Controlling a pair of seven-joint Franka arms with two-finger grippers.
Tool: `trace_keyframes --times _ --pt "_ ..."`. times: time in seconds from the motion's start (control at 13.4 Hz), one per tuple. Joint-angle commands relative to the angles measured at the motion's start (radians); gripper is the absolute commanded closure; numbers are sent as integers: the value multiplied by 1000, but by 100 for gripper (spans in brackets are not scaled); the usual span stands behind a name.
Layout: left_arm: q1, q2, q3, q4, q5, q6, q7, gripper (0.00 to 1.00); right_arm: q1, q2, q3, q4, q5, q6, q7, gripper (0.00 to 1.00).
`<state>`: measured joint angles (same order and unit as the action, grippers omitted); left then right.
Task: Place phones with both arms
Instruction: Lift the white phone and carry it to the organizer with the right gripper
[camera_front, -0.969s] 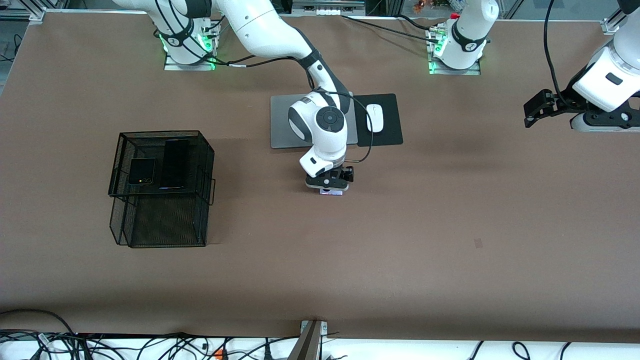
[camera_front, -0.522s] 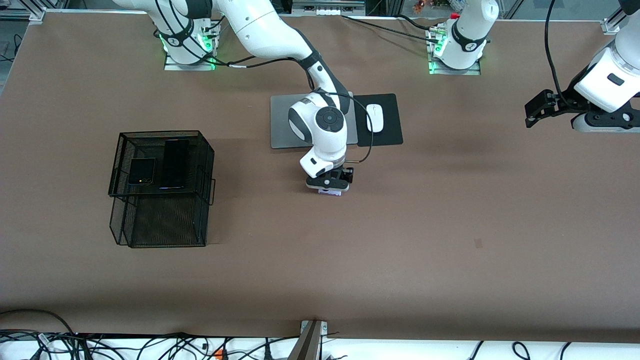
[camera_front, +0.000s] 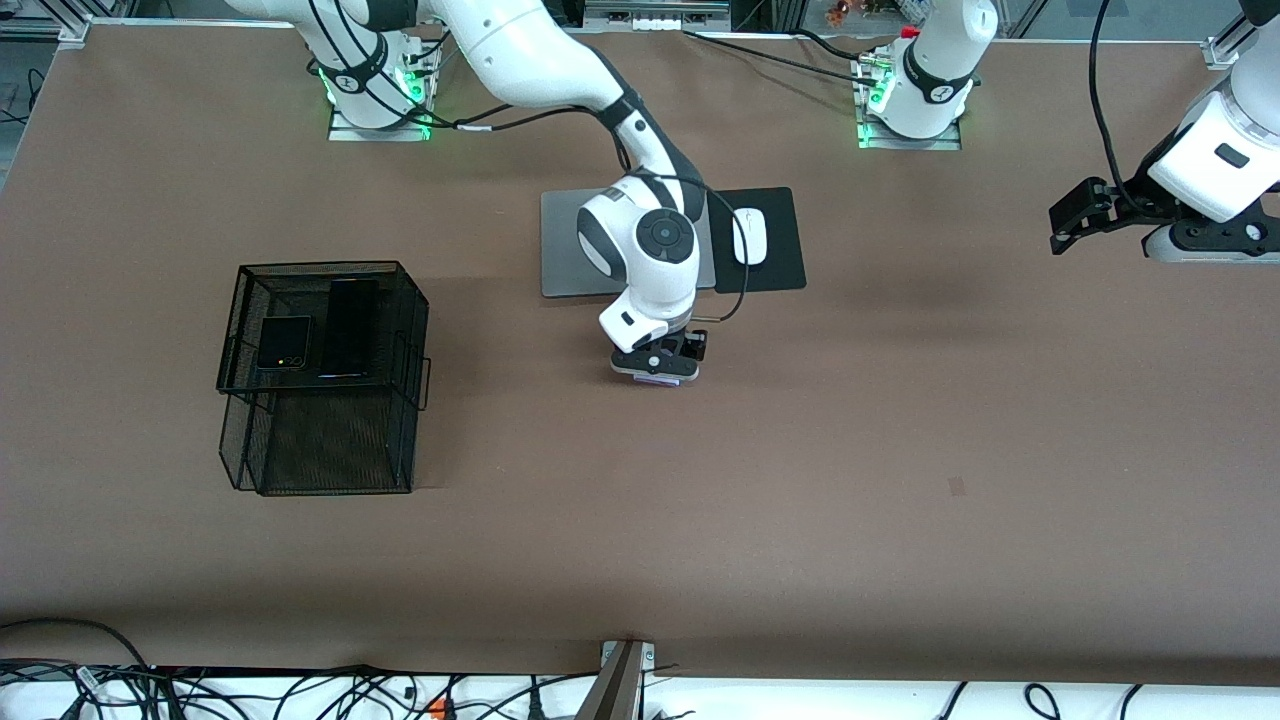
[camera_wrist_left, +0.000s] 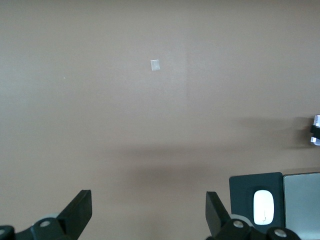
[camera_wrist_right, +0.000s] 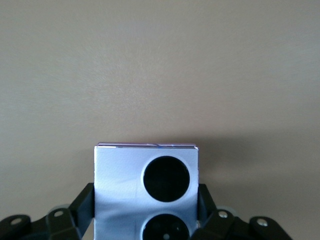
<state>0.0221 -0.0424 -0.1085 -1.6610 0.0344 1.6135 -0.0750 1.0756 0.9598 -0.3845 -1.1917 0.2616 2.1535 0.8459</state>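
Observation:
My right gripper (camera_front: 658, 372) is low over the middle of the table, just nearer the front camera than the laptop. It is shut on the lilac-white phone (camera_wrist_right: 117, 187), whose two black circles face the wrist camera. My right gripper's fingers (camera_wrist_right: 86, 202) press its two side edges. In the front view only a sliver of this phone (camera_front: 662, 383) shows under the hand. The small squarish black phone (camera_front: 284, 343) and the long slim black phone (camera_front: 350, 327) lie side by side on the black mesh basket's (camera_front: 232, 330) upper tier. My left gripper (camera_front: 1075, 215) hangs open and empty over the left arm's end of the table.
A silver laptop (camera_front: 560, 250) lies closed beside a black pad (camera_front: 785, 240) with a white mouse (camera_front: 750, 236) on it. The mesh basket stands toward the right arm's end. A small tape mark (camera_front: 957, 486) sits on the brown table.
My right gripper has shut on the lilac-white phone, and its hand has risen slightly. The left arm has barely moved.

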Motion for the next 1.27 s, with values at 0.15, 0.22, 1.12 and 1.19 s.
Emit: trace_keyframes --times 0.15,0.22,1.12,1.19 --pt "1 16 -3 37 -11 -27 0 0 -95 -182 -1 86 15 -343 -112 100" --pt "2 16 -3 37 -11 -27 1 0 -120 -222 -1 87 13 -397 -160 100" --pt "2 16 -5 37 -11 -38 4 0 -370 -414 -326 -103 33 -578 -1051 100" --pt "2 16 -5 37 -11 -38 4 0 -416 -383 -326 -101 66 -554 -1088 100"
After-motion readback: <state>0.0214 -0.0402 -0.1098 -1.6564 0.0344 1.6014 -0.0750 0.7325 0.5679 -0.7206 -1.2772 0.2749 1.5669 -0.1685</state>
